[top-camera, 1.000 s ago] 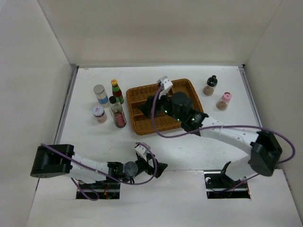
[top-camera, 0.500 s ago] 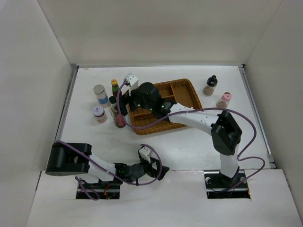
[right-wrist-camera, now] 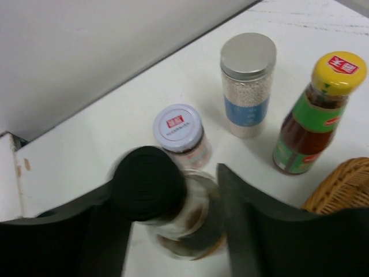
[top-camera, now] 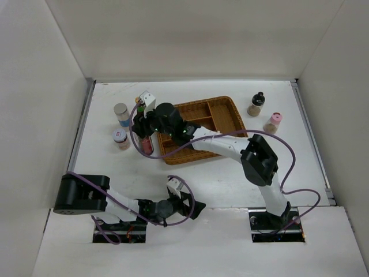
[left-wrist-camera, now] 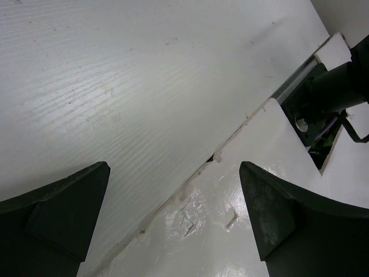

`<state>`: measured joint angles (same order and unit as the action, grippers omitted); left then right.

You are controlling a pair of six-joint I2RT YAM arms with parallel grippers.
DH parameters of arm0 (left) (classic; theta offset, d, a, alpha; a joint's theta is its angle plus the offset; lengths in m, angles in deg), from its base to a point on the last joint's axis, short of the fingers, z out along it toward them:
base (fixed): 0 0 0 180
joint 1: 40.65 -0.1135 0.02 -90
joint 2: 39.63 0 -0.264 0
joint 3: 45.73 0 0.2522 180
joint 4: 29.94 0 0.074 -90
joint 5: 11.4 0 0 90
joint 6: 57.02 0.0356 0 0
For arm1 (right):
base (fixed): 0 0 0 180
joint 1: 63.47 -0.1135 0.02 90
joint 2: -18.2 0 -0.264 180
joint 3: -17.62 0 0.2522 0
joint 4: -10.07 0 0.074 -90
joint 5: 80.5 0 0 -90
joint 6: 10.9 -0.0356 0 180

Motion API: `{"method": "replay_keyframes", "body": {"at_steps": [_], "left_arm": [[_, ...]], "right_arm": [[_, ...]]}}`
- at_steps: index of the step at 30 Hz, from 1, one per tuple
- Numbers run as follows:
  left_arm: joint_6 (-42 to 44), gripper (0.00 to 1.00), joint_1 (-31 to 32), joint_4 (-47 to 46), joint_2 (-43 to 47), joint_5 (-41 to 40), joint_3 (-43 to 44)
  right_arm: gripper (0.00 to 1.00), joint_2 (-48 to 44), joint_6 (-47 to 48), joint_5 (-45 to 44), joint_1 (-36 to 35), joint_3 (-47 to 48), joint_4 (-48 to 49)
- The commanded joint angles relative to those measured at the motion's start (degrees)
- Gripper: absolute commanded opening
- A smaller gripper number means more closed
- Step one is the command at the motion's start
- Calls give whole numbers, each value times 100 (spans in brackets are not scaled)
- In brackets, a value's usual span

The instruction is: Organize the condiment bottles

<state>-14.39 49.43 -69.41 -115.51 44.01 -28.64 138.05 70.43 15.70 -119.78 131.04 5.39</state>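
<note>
wicker tray point(top-camera: 222, 118), matt metal jar lid point(right-wrist-camera: 248, 55), smooth table point(left-wrist-camera: 115, 69).

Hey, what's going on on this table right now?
The right gripper straddles the tall black-capped bottle, one finger on each side; whether it grips yet is unclear. That bottle stands left of the tray, beside a silver-lidded jar, a short jar and a green bottle. A brown shaker and a pink-capped shaker stand right of the tray. The left gripper hangs open near the table's front edge.
</note>
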Motion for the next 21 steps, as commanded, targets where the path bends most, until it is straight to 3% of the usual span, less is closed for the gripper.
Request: {"method": "replay_keyframes", "body": {"at_steps": [1,5,14,21], "left_arm": [[-96,100,40,-302,-6,-83,-140],[-96,100,31,-302,46,-109,-166],[-96,100,-39,-302,248,-109,-245],[-61,100,-206,-223,565,-83,-272]], "right_arm": [[51,-49,40,-390,-156,256,814],[37,-295,23,-830,-209,177,1323],[34,-1375,146,-1524,-148,107,1825],[34,-2456,541,-1902,704,-753,1728]]}}
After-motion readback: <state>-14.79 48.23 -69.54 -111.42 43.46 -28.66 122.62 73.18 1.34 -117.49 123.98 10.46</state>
